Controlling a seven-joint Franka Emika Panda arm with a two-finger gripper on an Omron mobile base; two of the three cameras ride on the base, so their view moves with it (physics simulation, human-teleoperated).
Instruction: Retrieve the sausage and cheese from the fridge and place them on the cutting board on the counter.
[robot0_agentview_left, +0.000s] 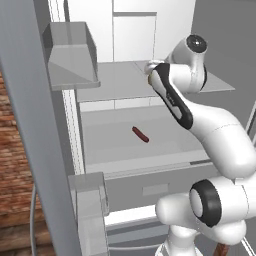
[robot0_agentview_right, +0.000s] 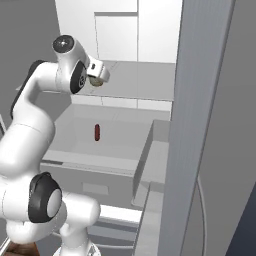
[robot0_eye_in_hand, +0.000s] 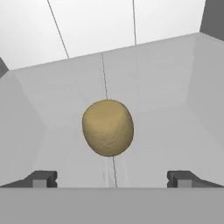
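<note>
Cheese (robot0_eye_in_hand: 107, 127) sits on the fridge (robot0_agentview_left: 120, 80) shelf ahead of the spread, empty claw (robot0_eye_in_hand: 112, 179) tips.

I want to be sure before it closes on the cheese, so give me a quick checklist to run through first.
1. Gripper open: ok, the tips stand wide apart.
2. Cheese centred between the tips: ok in the hand view.
3. Tips level with the cheese's sides: not ok, it lies ahead of them.
4. Cheese resting on the fridge shelf, nothing crowding it: ok.
5. Sausage out of the way on the lower shelf: ok.
6. Cutting board ready: cannot tell.
</note>
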